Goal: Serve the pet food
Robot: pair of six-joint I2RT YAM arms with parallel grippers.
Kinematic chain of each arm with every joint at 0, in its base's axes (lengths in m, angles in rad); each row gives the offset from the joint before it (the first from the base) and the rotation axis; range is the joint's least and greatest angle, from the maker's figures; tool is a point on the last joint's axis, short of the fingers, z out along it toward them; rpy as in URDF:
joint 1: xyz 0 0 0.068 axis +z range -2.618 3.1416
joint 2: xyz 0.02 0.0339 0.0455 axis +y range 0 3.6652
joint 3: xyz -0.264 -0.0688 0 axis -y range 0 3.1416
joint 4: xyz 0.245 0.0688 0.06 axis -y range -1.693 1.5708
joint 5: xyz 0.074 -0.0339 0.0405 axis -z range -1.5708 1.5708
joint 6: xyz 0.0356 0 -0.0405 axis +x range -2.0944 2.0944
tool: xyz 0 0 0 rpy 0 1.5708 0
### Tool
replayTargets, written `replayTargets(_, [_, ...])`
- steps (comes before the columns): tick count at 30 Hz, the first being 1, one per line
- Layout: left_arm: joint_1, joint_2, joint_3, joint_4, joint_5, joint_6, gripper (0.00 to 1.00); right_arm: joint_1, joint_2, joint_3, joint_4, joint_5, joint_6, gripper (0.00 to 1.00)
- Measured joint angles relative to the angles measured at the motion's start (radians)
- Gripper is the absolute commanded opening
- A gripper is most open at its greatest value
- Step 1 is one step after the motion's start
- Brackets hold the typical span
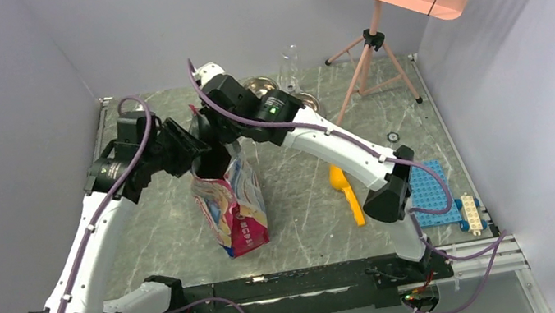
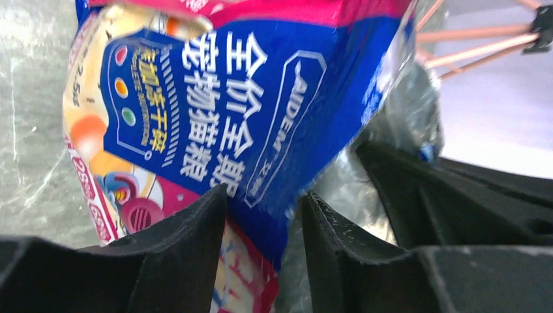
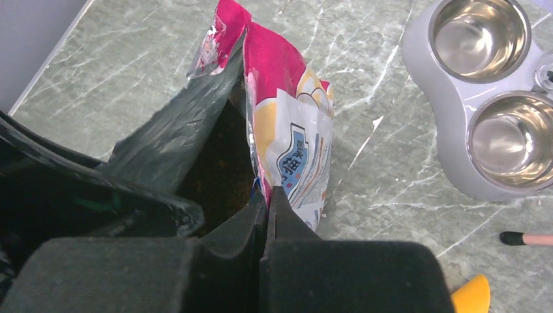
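loose kibble (image 3: 220, 177) (best scooped) lies in the soft cat food bag (image 3: 293, 150); right gripper (image 3: 267, 195) pinches its rim, left gripper (image 2: 264, 195) is apart.

Dark kibble (image 3: 220, 177) inside the open bag (image 3: 290, 130)

Marble table (image 1: 302, 232) (grey-green), bag (image 1: 234, 209), scoop (image 1: 342, 182), feeder (image 3: 452, 156)

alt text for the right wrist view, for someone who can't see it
The right gripper is shut on the rim of an open pink bag on a marbled table; dark pet food shows dimly inside. A double steel bowl sits empty to the right, apart from the bag.
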Motion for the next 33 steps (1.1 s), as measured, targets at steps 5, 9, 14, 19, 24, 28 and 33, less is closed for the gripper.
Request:
replayTargets(5, [-0.111, -0.014, -0.01, -0.074, -0.066, -0.008, 0.39, 0.0, -0.019, -0.017, -0.008, -0.018, 0.0, 0.0])
replayTargets(9, [-0.15, -0.037, 0.027, -0.173, -0.184, 0.026, 0.2, 0.001, -0.038, -0.044, -0.008, -0.012, 0.0, 0.0])
replayTargets(14, [-0.116, -0.031, 0.183, -0.262, -0.317, 0.132, 0.0, 0.002, -0.088, -0.114, 0.011, -0.013, 0.0, 0.0])
replayTargets(19, [-0.035, 0.061, 0.336, -0.41, -0.413, 0.153, 0.0, 0.003, -0.048, -0.029, -0.027, -0.056, 0.013, 0.0])
replayTargets(24, [0.011, 0.161, 0.463, -0.534, -0.492, 0.149, 0.0, -0.014, 0.04, 0.093, -0.027, -0.161, 0.088, 0.0])
replayTargets(28, [0.045, 0.155, 0.49, -0.526, -0.505, 0.186, 0.25, -0.035, 0.047, 0.093, 0.006, -0.23, 0.15, 0.0])
replayTargets(33, [0.068, 0.052, 0.401, -0.391, -0.48, 0.234, 0.72, -0.037, 0.051, 0.058, 0.063, -0.245, 0.17, 0.0])
